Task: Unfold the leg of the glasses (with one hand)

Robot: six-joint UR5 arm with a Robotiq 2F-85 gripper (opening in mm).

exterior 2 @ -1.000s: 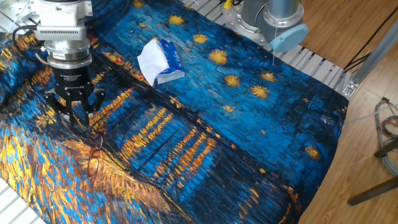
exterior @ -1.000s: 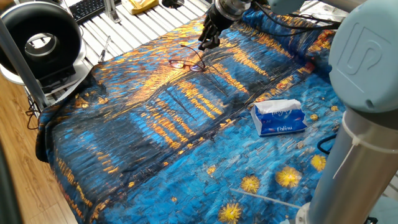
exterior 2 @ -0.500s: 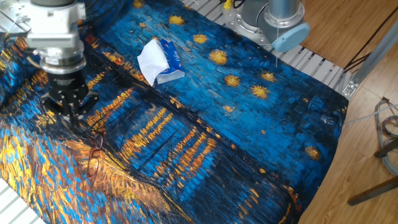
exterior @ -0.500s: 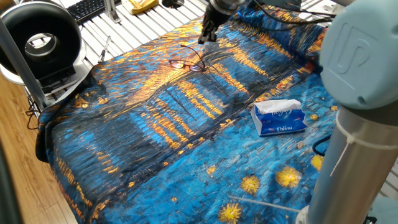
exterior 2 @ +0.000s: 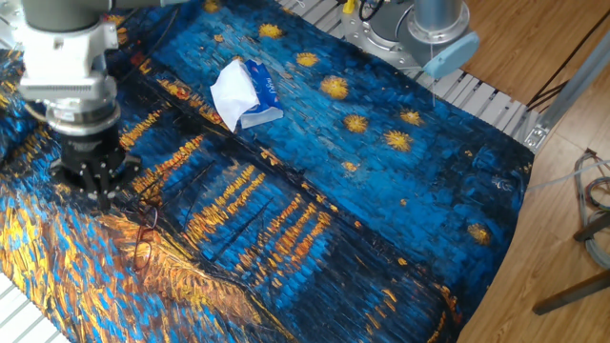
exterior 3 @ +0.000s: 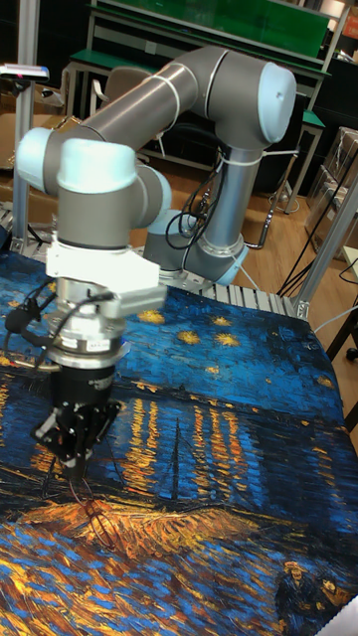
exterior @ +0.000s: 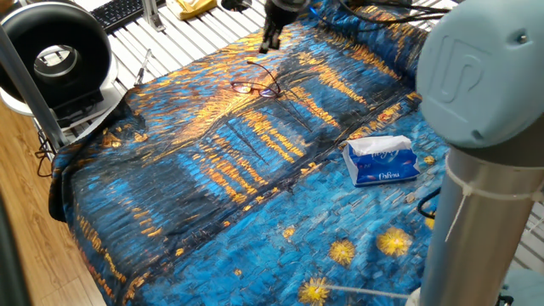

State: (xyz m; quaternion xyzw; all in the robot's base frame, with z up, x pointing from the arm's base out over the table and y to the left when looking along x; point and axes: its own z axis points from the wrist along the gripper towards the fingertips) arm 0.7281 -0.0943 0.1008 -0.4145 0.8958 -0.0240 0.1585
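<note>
The glasses lie on the blue-and-orange painted cloth near its far edge. One thin leg angles out from the frame. They show faintly as dark wire in the other fixed view and in the tall view. My gripper hangs above the cloth just beyond the glasses, apart from them. Its fingers point down and meet at the tip, and I see nothing held between them. In the other fixed view the gripper stands up and left of the glasses.
A blue-and-white tissue pack lies on the cloth to the right. A black ring-shaped device and a keyboard sit past the cloth's far left edge. The arm's own column fills the near right.
The gripper has drawn up and away from the glasses toward the far edge of the cloth. The glasses have stayed where they were.
</note>
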